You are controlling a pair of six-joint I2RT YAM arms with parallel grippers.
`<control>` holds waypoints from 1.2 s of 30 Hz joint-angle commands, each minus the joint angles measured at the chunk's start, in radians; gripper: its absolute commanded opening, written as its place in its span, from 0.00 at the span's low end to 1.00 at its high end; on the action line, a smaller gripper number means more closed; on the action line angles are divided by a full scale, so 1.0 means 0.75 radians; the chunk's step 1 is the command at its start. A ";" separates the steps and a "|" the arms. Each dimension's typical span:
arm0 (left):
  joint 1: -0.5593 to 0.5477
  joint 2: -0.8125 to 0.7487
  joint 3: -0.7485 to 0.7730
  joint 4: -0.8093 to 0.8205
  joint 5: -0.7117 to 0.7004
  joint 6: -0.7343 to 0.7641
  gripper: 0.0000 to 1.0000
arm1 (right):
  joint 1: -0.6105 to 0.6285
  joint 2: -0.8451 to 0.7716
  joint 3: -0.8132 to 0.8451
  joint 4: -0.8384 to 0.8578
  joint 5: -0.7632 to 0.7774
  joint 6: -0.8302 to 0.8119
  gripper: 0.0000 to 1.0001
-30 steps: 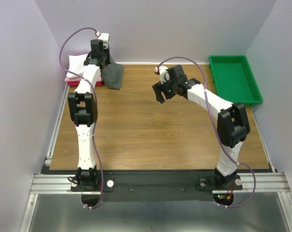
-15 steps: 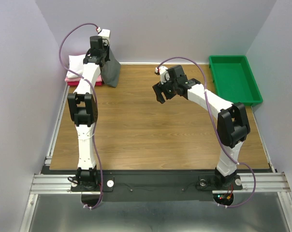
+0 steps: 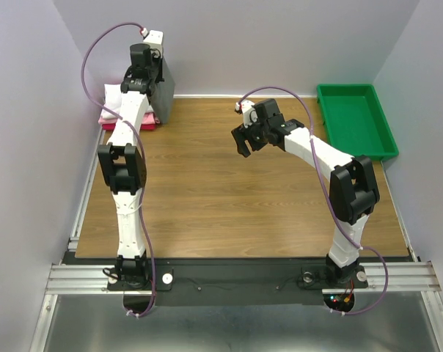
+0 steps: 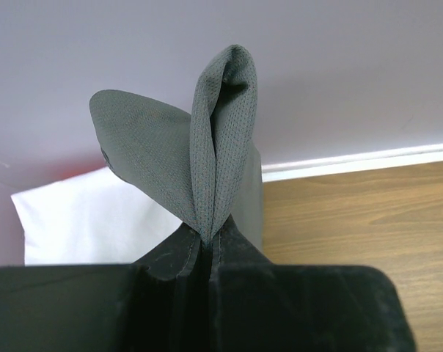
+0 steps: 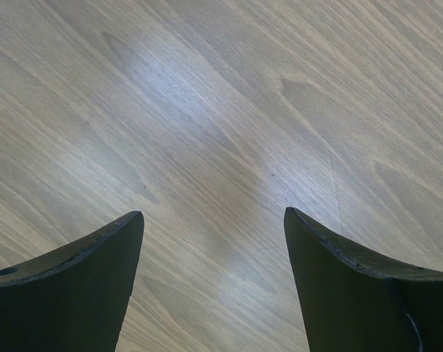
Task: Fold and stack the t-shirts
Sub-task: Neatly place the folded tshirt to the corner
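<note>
The left hand (image 4: 207,246) is pressed together on a pinch of the dark charcoal grey t-shirt (image 4: 215,139). In the wrist view, the cloth comes out from between the fingertips as a narrow doubled fold rising straight ahead, with a wider flap spreading off to the left of it. From above, the rest of this shirt hangs down below the raised hand. Its lower edge is near the far left corner of the worktop (image 3: 221,198), though I cannot tell whether it touches the wood.

Just beyond and to the left of this hand lies the white t-shirt (image 4: 82,220), folded flat. It sits on top of the pink t-shirt (image 3: 106,117), which shows as a thin edge under it. The hanging grey cloth is just beside this stack on the right.

The right hand (image 5: 214,220) is well apart from the shirts and hovers over bare wood. Its two dark fingers (image 5: 82,271) stand wide apart with nothing between them. A green tray (image 3: 353,117) lies off to the right of this hand, at the far right corner.
</note>
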 commanded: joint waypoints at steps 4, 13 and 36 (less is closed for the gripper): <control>-0.001 -0.165 0.131 0.092 0.007 0.014 0.00 | 0.010 -0.038 0.019 0.035 -0.026 -0.004 0.83; 0.015 -0.163 0.112 0.090 0.009 0.057 0.00 | 0.010 -0.024 0.033 0.035 -0.032 0.002 0.83; 0.234 -0.004 0.092 0.162 0.189 0.179 0.00 | 0.010 0.058 0.076 0.027 -0.030 0.023 0.83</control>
